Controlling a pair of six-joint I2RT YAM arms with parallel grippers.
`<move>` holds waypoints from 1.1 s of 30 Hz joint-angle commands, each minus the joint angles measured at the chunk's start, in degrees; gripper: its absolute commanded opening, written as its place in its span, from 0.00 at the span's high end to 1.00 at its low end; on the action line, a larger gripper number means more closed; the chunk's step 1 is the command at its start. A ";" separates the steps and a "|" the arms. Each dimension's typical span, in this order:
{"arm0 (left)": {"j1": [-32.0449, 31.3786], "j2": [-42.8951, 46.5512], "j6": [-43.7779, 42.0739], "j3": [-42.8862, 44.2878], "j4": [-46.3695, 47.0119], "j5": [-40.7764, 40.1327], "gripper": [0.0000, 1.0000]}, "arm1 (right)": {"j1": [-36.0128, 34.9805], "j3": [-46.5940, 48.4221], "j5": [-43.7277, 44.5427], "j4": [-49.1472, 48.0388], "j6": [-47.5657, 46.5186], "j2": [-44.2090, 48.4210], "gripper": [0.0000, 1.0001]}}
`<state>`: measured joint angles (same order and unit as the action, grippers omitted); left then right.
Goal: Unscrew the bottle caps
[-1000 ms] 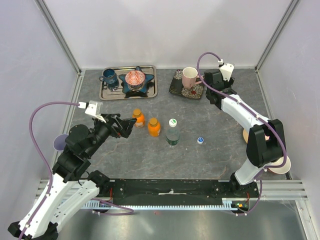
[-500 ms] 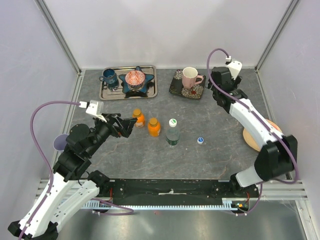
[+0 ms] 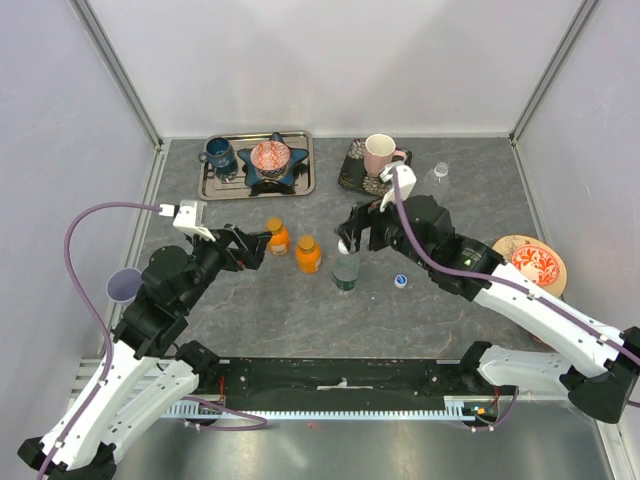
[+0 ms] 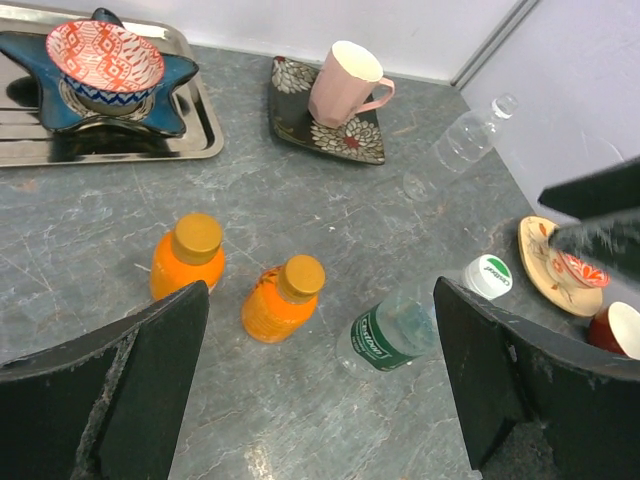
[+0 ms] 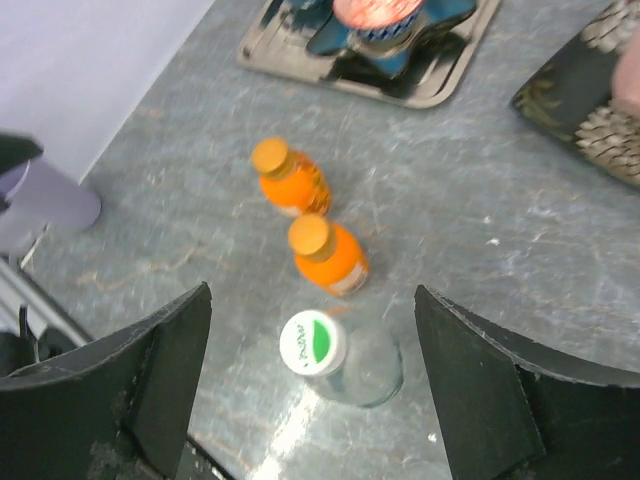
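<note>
Orange shows twice between the two grippers: two short orange bottles, each with its orange cap on, stand side by side on the grey stone-patterned table. The first orange bottle sits just ahead of the left gripper, whose fingers are spread wide and hold nothing; in the left wrist view this bottle lies just off the left finger, with its orange cap upright. The second orange bottle stands just beyond it, near the middle between the arms, its cap also screwed on. The green-tinted clear bottle stands almost directly under the right gripper, whose jaws are parted and empty; in the right wrist view the white-and-green cap sits between the two dark fingers, not touched by either. A loose blue-and-white cap lies on the table just to the right-arm side of that bottle, below the right forearm. The colourless clear bottle stands upright well behind the right gripper, near the back wall, beside the pink mug on its dark flowered plate. Farther behind the left gripper, a metal tray carries a blue mug and a star-shaped dish.
</note>
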<state>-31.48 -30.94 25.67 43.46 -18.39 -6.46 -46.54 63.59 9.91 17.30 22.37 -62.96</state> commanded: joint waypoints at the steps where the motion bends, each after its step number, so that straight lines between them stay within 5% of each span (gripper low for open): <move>1: 0.02 0.26 0.70 -1.18 0.64 -3.30 0.01 | -4.78 -1.72 2.03 -0.16 -1.10 0.03 0.10; 15: 0.11 0.62 1.75 -3.74 2.13 -1.89 0.02 | -6.54 -5.14 8.37 -2.88 -3.47 -6.47 0.12; 21: 0.11 0.26 1.66 -3.82 2.31 -1.28 0.02 | -6.63 -6.11 7.14 -3.94 -2.60 -6.83 0.26; 28: 0.11 0.35 0.08 -3.47 2.66 -1.89 0.02 | -6.98 -4.98 7.49 -2.89 -2.24 -3.67 0.65; 33: 0.11 -0.35 -2.98 -0.58 4.50 -6.54 0.02 | -6.98 2.40 8.19 1.94 -1.54 1.17 0.66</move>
<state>-31.48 -30.68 25.61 39.92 -18.24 -8.54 -53.17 58.43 16.62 18.15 19.90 -66.39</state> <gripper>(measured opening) 0.977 0.438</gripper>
